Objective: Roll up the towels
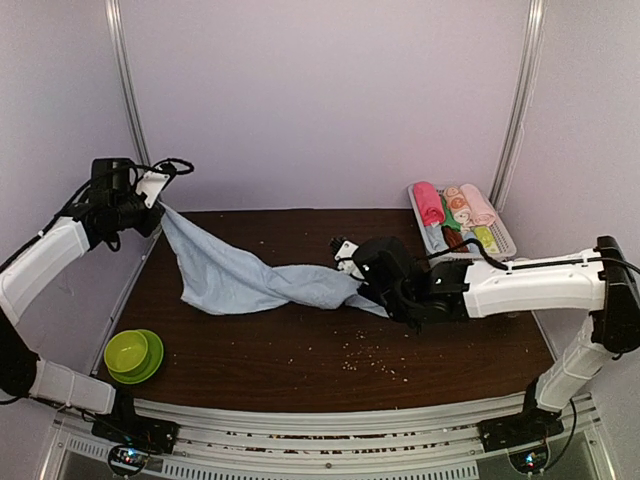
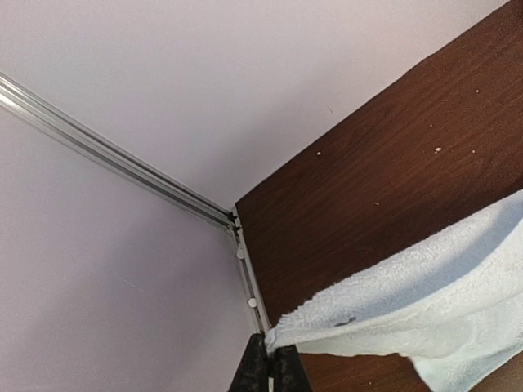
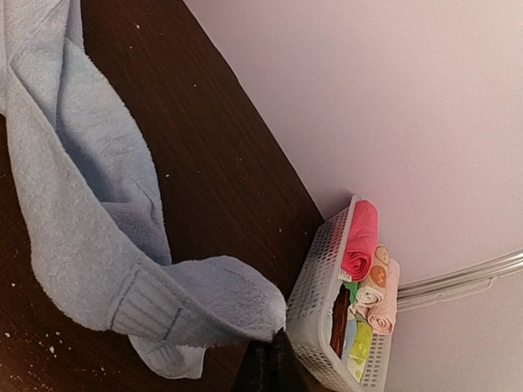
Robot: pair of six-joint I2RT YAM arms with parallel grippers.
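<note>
1. Top view: the light blue towel (image 1: 240, 280) hangs twisted between the left fingers (image 1: 158, 198), raised far left, and the right fingers (image 1: 358, 285), mid-tabletop (image 1: 300, 360); I'd untwist it and lay it flat before rolling
2. Left wrist: fingers pressed together, pinching one towel corner
3. Right wrist: fingers clamped on the other end; the pink towel (image 3: 359, 241) sits rolled in the far-right basket (image 3: 315, 314)
</note>
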